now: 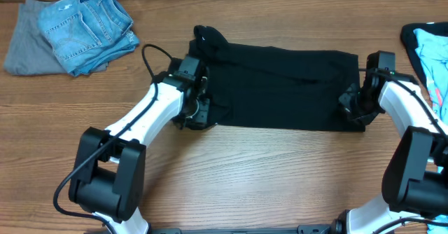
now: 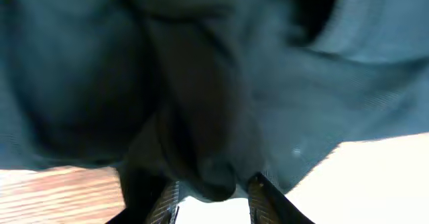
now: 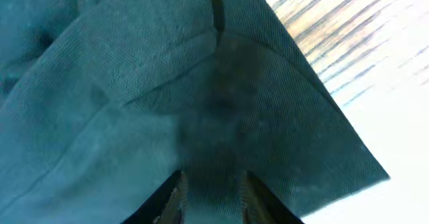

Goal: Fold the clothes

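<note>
The wooden desk (image 1: 266,171) fills the overhead view, with a broad bare stretch of wood along its near side, between the two arms, and another strip along the far edge behind the cloth. The black garment (image 1: 280,87) lies spread flat across the middle, long side running left to right. Its near edge is fairly straight, its far edge slopes a little, and a narrow bunched part sticks out at the far left corner.

The folded jeans (image 1: 87,27) sit at the far left corner of the desk, on top of a grey garment (image 1: 24,48), well apart from the black one. A teal and pink garment (image 1: 430,52) lies at the right edge, partly cut off by the frame, near the right arm.

The left gripper (image 1: 198,115) is at the near left corner of the black garment. In the left wrist view its fingers (image 2: 167,204) stand narrowly apart with a thick dark fold of that cloth pinched between them, and pale wood shows below. The right gripper (image 1: 351,111) is at the near right corner. The right wrist view shows its fingers (image 3: 251,197) narrowly parted, closing over the cloth near a pointed corner of the fabric, with bare desk beyond the cloth's edge to the right.
</note>
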Tool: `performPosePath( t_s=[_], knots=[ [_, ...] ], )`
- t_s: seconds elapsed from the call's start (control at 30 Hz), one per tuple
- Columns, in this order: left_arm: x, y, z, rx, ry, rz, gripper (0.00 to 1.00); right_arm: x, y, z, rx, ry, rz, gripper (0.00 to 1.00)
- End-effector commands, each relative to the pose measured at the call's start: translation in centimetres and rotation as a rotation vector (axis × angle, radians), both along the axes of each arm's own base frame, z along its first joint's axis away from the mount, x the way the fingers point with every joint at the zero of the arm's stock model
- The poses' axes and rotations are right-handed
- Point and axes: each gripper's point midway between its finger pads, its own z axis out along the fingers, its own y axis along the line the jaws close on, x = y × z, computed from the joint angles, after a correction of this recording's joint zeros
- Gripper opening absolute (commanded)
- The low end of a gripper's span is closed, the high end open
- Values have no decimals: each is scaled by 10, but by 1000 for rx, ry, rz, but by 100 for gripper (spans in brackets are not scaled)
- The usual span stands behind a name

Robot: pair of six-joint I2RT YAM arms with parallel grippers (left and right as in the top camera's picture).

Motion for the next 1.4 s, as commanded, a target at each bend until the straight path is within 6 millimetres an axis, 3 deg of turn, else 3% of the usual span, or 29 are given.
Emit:
performPosePath(
  t_s=[0.0, 0.37, 0.53, 0.77, 0.83, 0.97, 1.1, 1.17, 1.23, 1.27, 1.3, 1.33, 1.37],
  knots=[
    [1, 28, -22, 74, 40, 42, 38, -8, 1, -11, 3, 11, 0, 25],
    [-12, 84, -54, 128, 193, 237, 39, -28, 0, -30, -11, 61, -45, 14],
    [-25, 108, -52, 195, 245, 385, 39, -42, -1, -36, -17, 106, -125, 4],
    [-62, 116, -41, 259, 388, 534, 36, -61, 3, -39, 0, 178, -190, 4],
    [-73, 117, -27, 273, 414, 558, 36, -70, 5, -38, 5, 217, -197, 4],
    [-74, 116, -2, 253, 370, 581, 36, -80, 7, -33, 10, 249, -238, 4],
    [-70, 115, 38, 191, 244, 595, 37, -84, 4, -13, -7, 225, -301, 4],
    [-66, 114, 56, 160, 170, 598, 43, -79, 3, 0, -10, 173, -301, 4],
    [-60, 114, 73, 125, 92, 584, 57, -73, 2, 15, -15, 119, -286, 16],
    [-57, 112, 79, 105, 60, 575, 62, -68, 1, 24, -19, 88, -268, 34],
    [-54, 109, 85, 79, 28, 563, 71, -63, 0, 32, -24, 62, -250, 65],
    [-50, 105, 90, 49, 3, 546, 78, -58, -1, 38, -27, 42, -240, 85],
    [-46, 98, 94, 3, -17, 516, 82, -54, -1, 44, -28, 23, -224, 98]
  ],
)
